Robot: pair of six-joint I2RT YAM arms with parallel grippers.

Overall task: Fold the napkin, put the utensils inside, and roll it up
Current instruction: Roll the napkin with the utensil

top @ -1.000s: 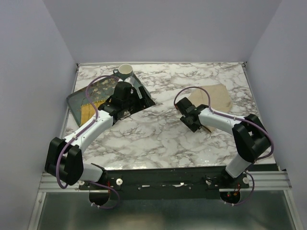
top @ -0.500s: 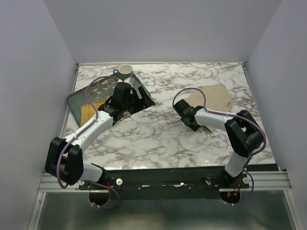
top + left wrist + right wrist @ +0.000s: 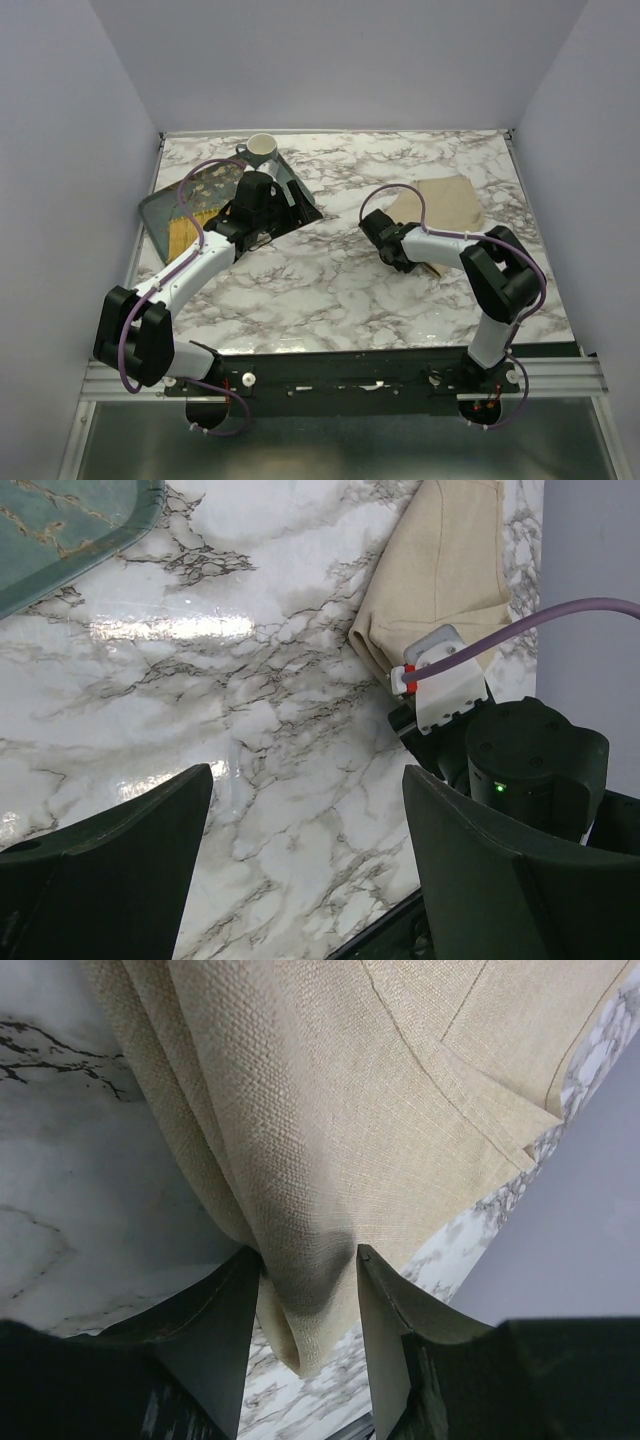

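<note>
Tray point(image 3: 158, 208) sits far left, with the napkin point(image 3: 452, 200) well right of it. Fold step in hand, I judge. Right gripper point(image 3: 310, 1260) is clamped on a bunched napkin edge and next must carry it across. Left gripper point(image 3: 307, 778) hangs over bare table right of the tray, jaws apart, empty. Spoon not visible.

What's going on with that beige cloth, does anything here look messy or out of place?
Only the napkin: the right fingers pinch one edge, so it bunches into a ridge there, with one corner flapped over. The tray also sits crooked on the table. Nothing looks spilled or broken.
</note>
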